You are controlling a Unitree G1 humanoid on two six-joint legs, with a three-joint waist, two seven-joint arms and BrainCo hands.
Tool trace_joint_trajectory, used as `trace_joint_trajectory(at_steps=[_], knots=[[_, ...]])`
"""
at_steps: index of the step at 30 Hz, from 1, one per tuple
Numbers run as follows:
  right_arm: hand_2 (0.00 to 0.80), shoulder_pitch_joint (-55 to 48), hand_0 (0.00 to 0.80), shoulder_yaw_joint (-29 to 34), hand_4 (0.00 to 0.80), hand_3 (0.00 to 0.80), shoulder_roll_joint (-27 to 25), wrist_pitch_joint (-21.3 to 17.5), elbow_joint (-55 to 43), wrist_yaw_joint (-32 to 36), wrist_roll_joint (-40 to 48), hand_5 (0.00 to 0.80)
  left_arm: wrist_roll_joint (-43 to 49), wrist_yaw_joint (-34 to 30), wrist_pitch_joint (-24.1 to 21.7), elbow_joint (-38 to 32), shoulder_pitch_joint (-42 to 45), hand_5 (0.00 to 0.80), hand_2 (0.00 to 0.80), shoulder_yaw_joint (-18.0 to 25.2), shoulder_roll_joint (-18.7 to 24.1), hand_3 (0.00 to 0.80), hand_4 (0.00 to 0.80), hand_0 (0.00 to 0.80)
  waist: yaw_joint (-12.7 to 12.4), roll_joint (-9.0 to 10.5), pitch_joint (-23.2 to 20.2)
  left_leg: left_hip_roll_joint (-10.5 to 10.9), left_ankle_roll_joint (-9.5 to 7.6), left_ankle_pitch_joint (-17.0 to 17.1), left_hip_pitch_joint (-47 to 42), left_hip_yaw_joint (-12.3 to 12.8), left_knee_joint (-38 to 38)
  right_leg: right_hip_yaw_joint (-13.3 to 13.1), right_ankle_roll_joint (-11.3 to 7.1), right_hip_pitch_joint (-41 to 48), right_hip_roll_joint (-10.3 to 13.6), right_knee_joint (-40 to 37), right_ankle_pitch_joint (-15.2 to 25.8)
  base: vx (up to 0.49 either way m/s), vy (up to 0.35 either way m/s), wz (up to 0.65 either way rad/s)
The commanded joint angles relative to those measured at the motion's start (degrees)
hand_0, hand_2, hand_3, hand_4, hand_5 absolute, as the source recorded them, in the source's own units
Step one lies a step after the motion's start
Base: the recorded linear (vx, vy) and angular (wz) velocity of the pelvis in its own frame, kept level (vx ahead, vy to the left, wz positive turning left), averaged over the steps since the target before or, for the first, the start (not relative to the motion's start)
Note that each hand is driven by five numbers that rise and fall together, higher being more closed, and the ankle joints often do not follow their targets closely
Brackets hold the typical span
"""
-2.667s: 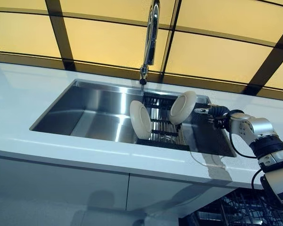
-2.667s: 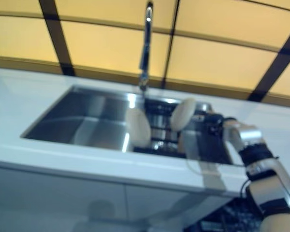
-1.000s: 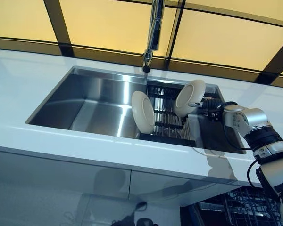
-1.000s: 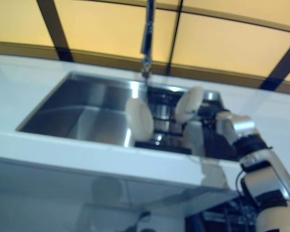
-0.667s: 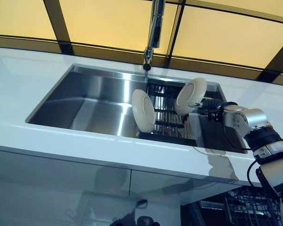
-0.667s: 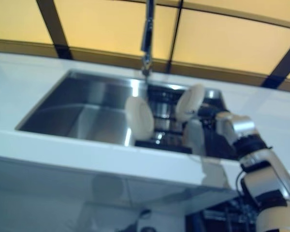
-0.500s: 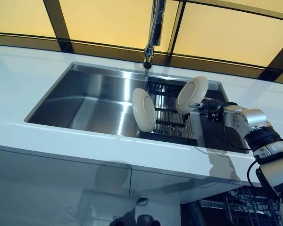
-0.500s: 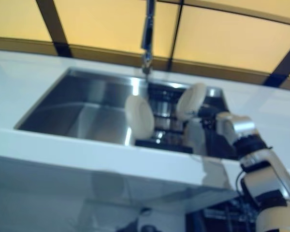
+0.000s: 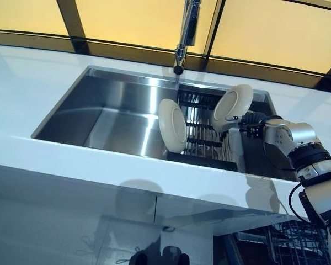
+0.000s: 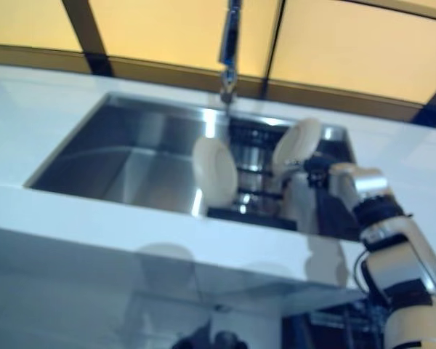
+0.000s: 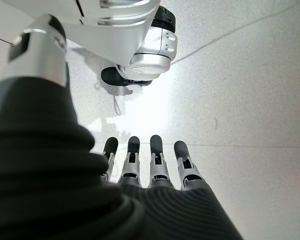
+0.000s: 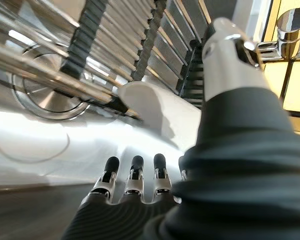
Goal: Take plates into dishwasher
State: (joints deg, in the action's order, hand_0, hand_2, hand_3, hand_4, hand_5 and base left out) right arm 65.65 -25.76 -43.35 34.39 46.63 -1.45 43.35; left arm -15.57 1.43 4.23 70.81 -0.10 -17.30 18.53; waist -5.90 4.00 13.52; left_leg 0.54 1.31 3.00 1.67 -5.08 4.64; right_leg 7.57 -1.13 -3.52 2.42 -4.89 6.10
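Observation:
Two white plates are in the steel sink (image 9: 116, 110). One plate (image 9: 172, 125) stands on edge in the black dish rack (image 9: 201, 138). The other plate (image 9: 233, 106) is tilted above the rack's right end, with my right hand (image 9: 252, 119) open beside its rim. In the right wrist view the thumb (image 12: 230, 50) lies over that plate (image 12: 50, 142) and the fingers (image 12: 134, 175) are open below its rim. My left hand (image 11: 150, 165) shows only in its wrist view, hanging open over the floor.
A chrome faucet (image 9: 186, 33) hangs over the sink's back edge. A white countertop (image 9: 33, 83) surrounds the sink. The wire rack of the dishwasher (image 9: 289, 243) shows below the counter at the lower right.
The camera has shifted. My right hand has moved a little down and to the side. The standing plate has stayed in the rack.

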Motion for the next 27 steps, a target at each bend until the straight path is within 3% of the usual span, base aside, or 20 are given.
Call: trace_joint_trajectory(at_steps=[1,7,8,9,10,11,12,27], knots=[[0.000,10.0,0.000,-4.5,0.000,0.000,-2.1,-5.4,3.2,-1.4,-1.2,0.000,-1.6,1.0,-0.1,1.5,-0.2,0.000,0.000,-4.4,1.0,0.000,0.000,0.000,-1.5,0.63,-0.7,-0.1,1.11,0.3,1.8,1.9,0.4,0.0,-4.61,0.2,2.9,-0.1,0.9,-0.041,-0.005,0.09],[0.000,12.0,0.000,-5.2,0.000,0.000,-2.8,-6.2,3.0,-5.6,0.4,0.000,-2.3,1.0,-0.3,1.3,-0.2,0.000,0.000,-4.4,1.3,0.000,0.000,0.000,-1.6,0.38,-0.2,-0.1,1.29,0.5,2.4,1.6,0.4,0.2,-4.73,-0.3,3.0,-0.1,1.0,-0.039,-0.002,0.09],[0.166,11.9,0.166,-5.1,0.166,0.166,-3.1,-5.8,2.5,-5.9,0.2,0.166,-2.3,0.9,-0.2,1.3,-0.1,0.000,0.000,-4.2,1.4,0.000,0.000,0.000,-1.5,0.45,-0.2,-0.1,1.33,0.5,2.3,1.6,0.4,0.3,-4.75,-0.3,3.0,-0.1,1.0,0.000,-0.001,0.04],[0.279,11.9,0.279,-5.2,0.279,0.279,-3.1,-5.7,2.3,-6.1,0.1,0.279,-2.3,0.9,-0.2,1.2,-0.2,0.000,0.000,-4.1,1.4,0.000,0.000,0.000,-1.5,0.48,-0.2,-0.1,1.34,0.5,2.3,1.6,0.4,0.3,-4.75,-0.3,3.0,-0.1,1.0,0.000,0.000,0.00],[0.486,11.9,0.486,-5.1,0.486,0.486,-3.3,-5.5,2.1,-6.4,-0.2,0.486,-2.2,1.0,-0.2,1.1,-0.1,0.000,0.000,-4.0,1.4,0.000,0.000,0.000,-1.5,0.49,-0.2,-0.1,1.33,0.5,2.3,1.6,0.4,0.2,-4.75,-0.3,3.0,-0.1,1.0,0.000,0.000,0.00],[0.565,11.9,0.565,-5.1,0.565,0.565,-3.3,-5.4,2.1,-6.4,-0.2,0.565,-2.2,1.0,-0.2,1.1,-0.1,0.000,0.000,-4.0,1.4,0.000,0.000,0.000,-1.5,0.49,-0.3,-0.1,1.32,0.5,2.3,1.6,0.4,0.2,-4.75,-0.3,3.0,-0.1,1.0,0.000,0.000,0.00],[0.800,11.9,0.800,-5.2,0.800,0.800,-3.6,-4.8,2.2,-6.0,-0.9,0.800,-2.5,1.2,-0.1,0.9,-0.1,0.000,0.000,-4.1,1.3,0.000,0.000,0.000,-1.4,0.50,-0.3,0.0,1.31,0.6,2.4,1.6,0.4,0.2,-4.76,-0.3,3.0,-0.1,1.0,0.000,0.000,0.00],[0.800,14.7,0.800,-7.6,0.800,0.800,-4.8,-6.1,7.5,-4.9,-6.5,0.800,-2.5,1.8,-0.8,1.1,-0.2,0.000,0.000,-4.9,0.7,0.000,0.000,0.000,-1.7,0.34,-0.5,0.3,1.22,0.6,2.4,1.5,0.4,0.3,-4.79,-0.5,3.0,-0.1,1.1,-0.012,0.007,0.00]])
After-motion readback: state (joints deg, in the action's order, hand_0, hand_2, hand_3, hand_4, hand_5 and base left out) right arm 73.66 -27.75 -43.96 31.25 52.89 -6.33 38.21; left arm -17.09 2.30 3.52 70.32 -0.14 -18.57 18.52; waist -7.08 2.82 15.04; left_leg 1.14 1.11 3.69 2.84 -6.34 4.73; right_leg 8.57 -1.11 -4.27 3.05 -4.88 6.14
